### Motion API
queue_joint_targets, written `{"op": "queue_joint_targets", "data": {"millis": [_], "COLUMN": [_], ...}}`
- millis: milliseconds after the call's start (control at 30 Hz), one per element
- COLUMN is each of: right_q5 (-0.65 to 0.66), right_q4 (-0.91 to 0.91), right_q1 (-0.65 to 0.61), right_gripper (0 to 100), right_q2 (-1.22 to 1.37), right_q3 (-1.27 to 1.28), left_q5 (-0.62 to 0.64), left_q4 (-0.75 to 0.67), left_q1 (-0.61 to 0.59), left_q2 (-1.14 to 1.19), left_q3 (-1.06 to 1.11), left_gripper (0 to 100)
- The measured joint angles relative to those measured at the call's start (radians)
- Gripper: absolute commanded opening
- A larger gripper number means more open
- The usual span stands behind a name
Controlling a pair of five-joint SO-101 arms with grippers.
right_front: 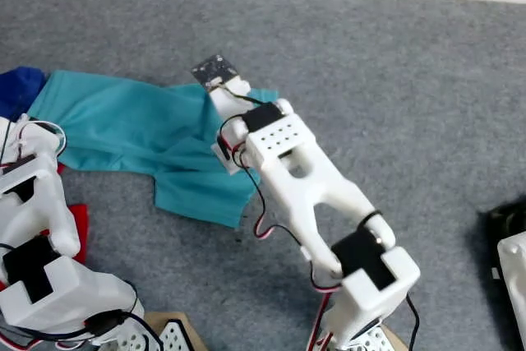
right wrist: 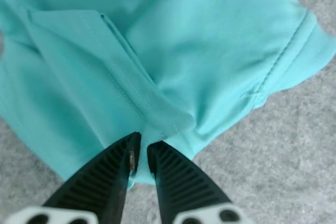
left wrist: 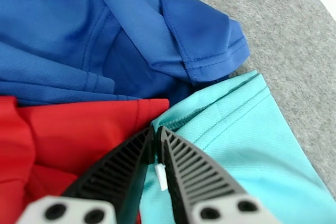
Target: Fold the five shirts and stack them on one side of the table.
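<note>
— Across the left half of the high view lies the teal shirt (right_front: pixel 123 133), spread out but rumpled on the grey table (right_front: pixel 394 80). Where do the claws sit on it?

— One at each end. The right claw (right wrist: pixel 140 141) is clenched on a raised fold in the shirt's right part, near the middle of the frame, and the cloth bunches right at its tips. The left claw (left wrist: pixel 156 129) is pinched closed on the other end, at the left edge of the frame. Teal cloth and a small white tag show between its jaws.

— And around it?

— A blue shirt (left wrist: pixel 105 35) touches that left end, just above it in the high view. A red shirt (left wrist: pixel 68 140) lies against it below.

— So the step in hand is folding the teal one?

— I judge so, with both ends gripped. To do it well, the two claws should rise together and level, so the cloth hangs taut between them, and then lay edge onto edge. The left grip sits right beside the red cloth and could drag it along, so lifting straight up first would free it. The right grip seems to hold only a thin pleat, which may slip under a hard pull.
</note>
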Motion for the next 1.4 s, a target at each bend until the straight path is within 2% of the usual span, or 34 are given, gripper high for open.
{"op": "queue_joint_targets", "data": {"millis": [100, 200, 367, 500, 700, 867, 967, 1067, 1233, 1300, 1400], "right_q5": [-0.003, -0.005, -0.005, -0.005, -0.005, -0.005, 0.008, 0.014, 0.017, 0.017, 0.017], "right_q4": [0.000, 0.000, -0.012, -0.015, -0.015, 0.037, 0.075, 0.086, 0.086, 0.061, -0.028], "right_q1": [-0.005, -0.005, -0.005, -0.005, -0.005, -0.005, -0.005, -0.006, -0.009, -0.011, -0.011], "right_gripper": [0.8, 1.8, 12.4, 13.5, 14.3, 22.4, 21.4, 16.7, 1.2, 1.1, 0.8], "right_q2": [-0.009, -0.011, -0.011, -0.011, -0.011, -0.011, -0.011, -0.011, -0.011, -0.011, -0.011], "right_q3": [0.015, 0.038, 0.041, 0.041, 0.041, 0.040, 0.000, -0.068, -0.112, -0.112, -0.075], "left_q5": [0.000, 0.000, 0.000, -0.002, -0.002, -0.003, -0.003, 0.000, -0.003, -0.003, 0.000], "left_q4": [0.000, 0.000, 0.020, 0.086, 0.210, 0.440, 0.586, 0.710, 0.829, 0.835, 0.836], "left_q1": [0.000, 0.000, -0.002, 0.000, 0.000, -0.005, -0.006, 0.012, 0.086, 0.095, 0.112], "left_q2": [0.000, 0.000, 0.000, 0.000, -0.003, -0.101, -0.170, -0.207, -0.189, -0.150, -0.071], "left_q3": [0.000, 0.000, 0.000, 0.000, -0.038, -0.127, -0.183, -0.241, -0.330, -0.361, -0.402], "left_gripper": [3, 13, 32, 37, 37, 37, 37, 28, 0, 4, 1]}}
